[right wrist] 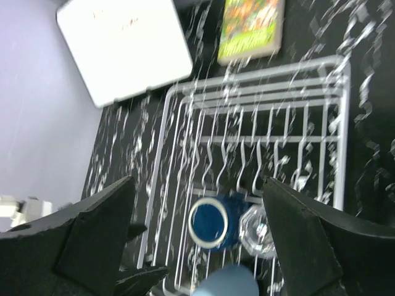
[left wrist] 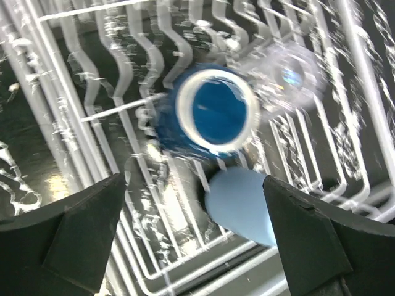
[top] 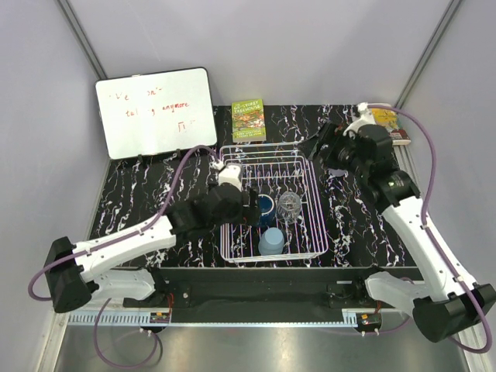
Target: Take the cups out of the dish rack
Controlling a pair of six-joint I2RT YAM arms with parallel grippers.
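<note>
The white wire dish rack [top: 267,147] stands mid-table. In it are a dark blue cup [top: 265,206], a clear faceted glass [top: 289,206] to its right and a light blue cup [top: 272,242] in front, bottom up. My left gripper [top: 249,211] is open and empty, low at the rack's left side beside the dark blue cup [left wrist: 213,111]; the light blue cup [left wrist: 244,203] lies by its right finger. My right gripper [top: 319,143] is open and empty above the rack's far right corner, looking down on the dark blue cup [right wrist: 210,223] and the glass [right wrist: 259,231]. The lavender cup is partly in view beneath my right gripper; the salmon-pink cup is out of view.
A whiteboard [top: 155,112] leans at the far left. A green book [top: 249,120] lies behind the rack, and a yellow book [top: 385,118] at the far right corner. Plate dividers [right wrist: 259,154] fill the rack's far end. The tabletop [top: 139,194] is black marble-patterned.
</note>
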